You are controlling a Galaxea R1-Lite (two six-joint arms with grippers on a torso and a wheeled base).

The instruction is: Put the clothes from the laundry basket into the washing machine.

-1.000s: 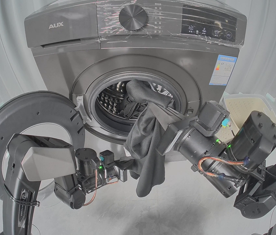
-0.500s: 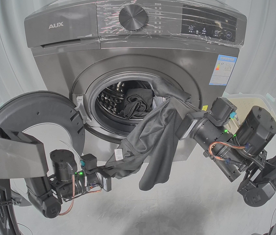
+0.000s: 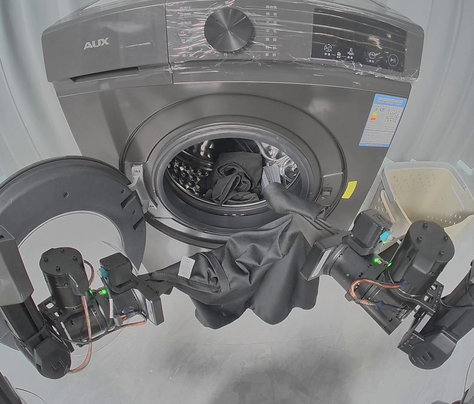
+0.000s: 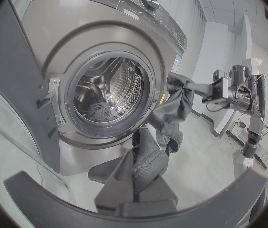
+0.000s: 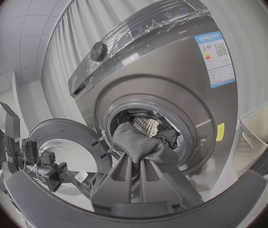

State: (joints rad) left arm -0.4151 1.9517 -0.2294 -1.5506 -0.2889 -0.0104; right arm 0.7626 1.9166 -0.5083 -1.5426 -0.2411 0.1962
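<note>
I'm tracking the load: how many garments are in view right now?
2. One dark garment hangs stretched between the left gripper and right gripper, in front of the washing machine; a second dark bundle lies inside the drum. More may be hidden deeper inside.

Washing machine [image 3: 231,102]: grey front-loader, with its round door [image 3: 63,197] swung fully open to the left. The drum holds one dark crumpled garment [image 3: 236,178]. A dark grey garment [image 3: 253,265] hangs spread below the opening, clamped at its left end by the left gripper [image 4: 145,165] and at its right by the right gripper [image 5: 136,159]. One part reaches over the opening's right rim. Laundry basket [image 3: 424,194]: cream, perforated, on the floor right of the machine.
</note>
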